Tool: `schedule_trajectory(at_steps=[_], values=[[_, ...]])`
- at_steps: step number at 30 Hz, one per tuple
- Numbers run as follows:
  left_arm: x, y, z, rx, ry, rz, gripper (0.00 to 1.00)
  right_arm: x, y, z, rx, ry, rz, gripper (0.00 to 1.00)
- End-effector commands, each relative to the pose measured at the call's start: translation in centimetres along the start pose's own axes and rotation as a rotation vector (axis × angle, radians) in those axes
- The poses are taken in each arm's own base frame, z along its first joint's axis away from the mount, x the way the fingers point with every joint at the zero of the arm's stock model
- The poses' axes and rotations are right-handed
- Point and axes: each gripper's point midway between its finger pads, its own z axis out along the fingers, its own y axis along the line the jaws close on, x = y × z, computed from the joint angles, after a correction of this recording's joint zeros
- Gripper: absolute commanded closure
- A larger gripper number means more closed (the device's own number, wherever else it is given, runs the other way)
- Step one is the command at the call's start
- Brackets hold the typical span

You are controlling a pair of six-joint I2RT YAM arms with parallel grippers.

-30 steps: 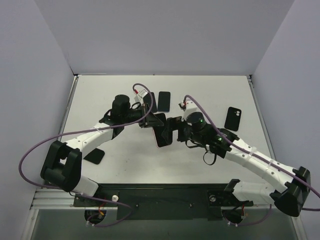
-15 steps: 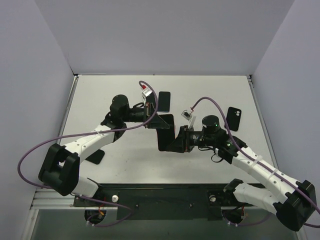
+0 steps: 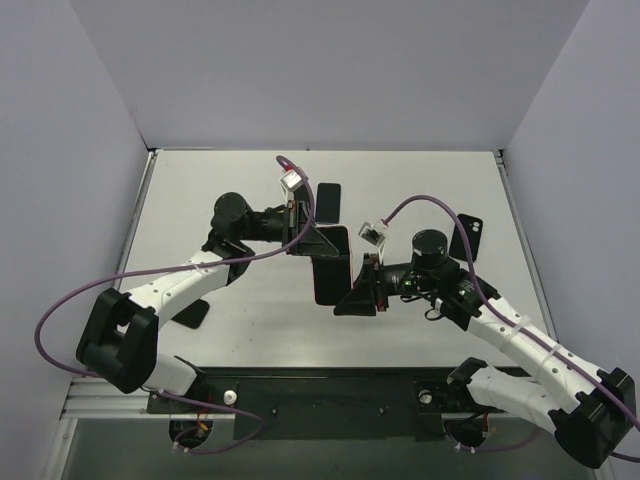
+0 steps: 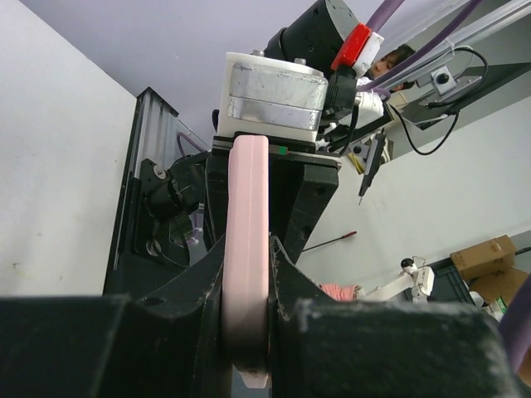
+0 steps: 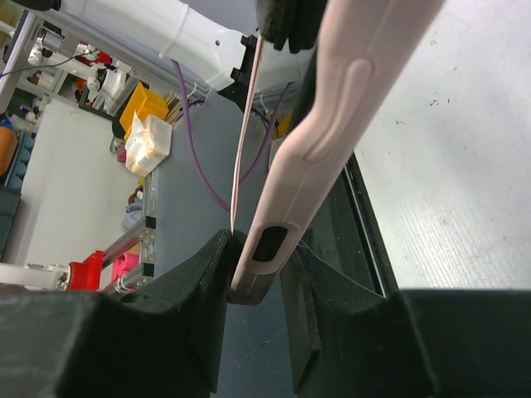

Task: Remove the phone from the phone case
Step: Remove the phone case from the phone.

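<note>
The phone (image 3: 331,268), dark face up, sits in a pink phone case (image 3: 315,288) and is held above the table between both arms. My left gripper (image 3: 316,243) is shut on its upper end. In the left wrist view the case's pink edge (image 4: 247,240) is pinched between the left gripper's (image 4: 246,278) black fingers. My right gripper (image 3: 353,294) is closed on the lower end. In the right wrist view the case corner (image 5: 332,124), with its port cutout, sits between the right gripper's (image 5: 259,265) fingers. A thin pink strip (image 5: 244,133) rises from the left finger beside it.
A bare black phone (image 3: 328,200) lies at the back of the white table (image 3: 240,180). A black case with a camera hole (image 3: 466,237) lies at the right. A dark flat object (image 3: 190,312) lies by the left arm. Grey walls close in three sides.
My right gripper was open beside the phone. It has swung down to the phone's lower end and closed on it. The left arm kept its grip and lifted slightly.
</note>
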Motion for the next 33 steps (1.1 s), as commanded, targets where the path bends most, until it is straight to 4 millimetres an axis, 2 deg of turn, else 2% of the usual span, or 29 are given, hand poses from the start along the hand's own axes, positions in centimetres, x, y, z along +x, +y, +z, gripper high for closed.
schedule_trajectory(at_steps=[1, 4, 6, 7, 10, 12, 13, 15, 16, 20, 23, 26, 28, 33], values=[[-1.0, -6.5, -0.1, 0.111, 0.008, 0.155, 1.00, -0.5, 1.2, -0.1, -0.053, 0.014, -0.093, 0.76], [-0.7, -7.0, -0.2, 0.124, 0.024, 0.163, 1.00, -0.3, 1.3, -0.1, -0.067, 0.030, -0.127, 0.82], [-0.4, -7.8, -0.3, 0.148, 0.036, 0.169, 1.00, -0.1, 1.2, -0.3, -0.062, 0.044, -0.158, 0.90], [-0.3, -8.4, -0.3, 0.163, 0.045, 0.148, 1.00, -0.1, 1.3, -0.4, -0.065, 0.044, -0.175, 0.99], [0.3, -10.6, -0.6, 0.247, 0.071, 0.179, 1.00, -0.5, 2.3, -0.2, -0.110, 0.042, -0.221, 1.00], [1.0, -12.9, -1.0, 0.320, 0.094, 0.144, 1.00, -0.3, 3.1, 0.2, -0.143, 0.084, -0.264, 1.00], [1.4, -14.4, -1.4, 0.375, 0.096, 0.210, 1.00, 0.3, 3.5, 0.6, -0.157, 0.121, -0.273, 1.00], [1.9, -15.6, -1.3, 0.407, 0.124, 0.190, 1.00, -0.5, 4.7, 1.4, -0.166, 0.159, -0.333, 1.00], [2.4, -16.4, -1.2, 0.423, 0.140, 0.204, 1.00, 0.0, 5.1, 1.7, -0.182, 0.190, -0.357, 1.00], [3.5, -18.5, -1.4, 0.455, 0.165, 0.246, 1.00, -1.5, 6.0, 3.0, -0.180, 0.205, -0.454, 1.00], [4.0, -19.3, -1.5, 0.457, 0.170, 0.249, 1.00, -3.4, 5.0, 3.2, -0.084, 0.174, -0.556, 1.00], [4.8, -20.2, -1.8, 0.474, 0.176, 0.273, 1.00, -4.8, 5.1, 3.3, -0.021, 0.151, -0.653, 1.00], [5.0, -20.2, -1.7, 0.466, 0.186, 0.265, 1.00, -6.8, 4.8, 3.1, 0.070, 0.118, -0.733, 1.00], [5.0, -19.9, -1.5, 0.462, 0.180, 0.261, 1.00, -8.9, 4.4, 2.8, 0.170, 0.091, -0.856, 1.00]])
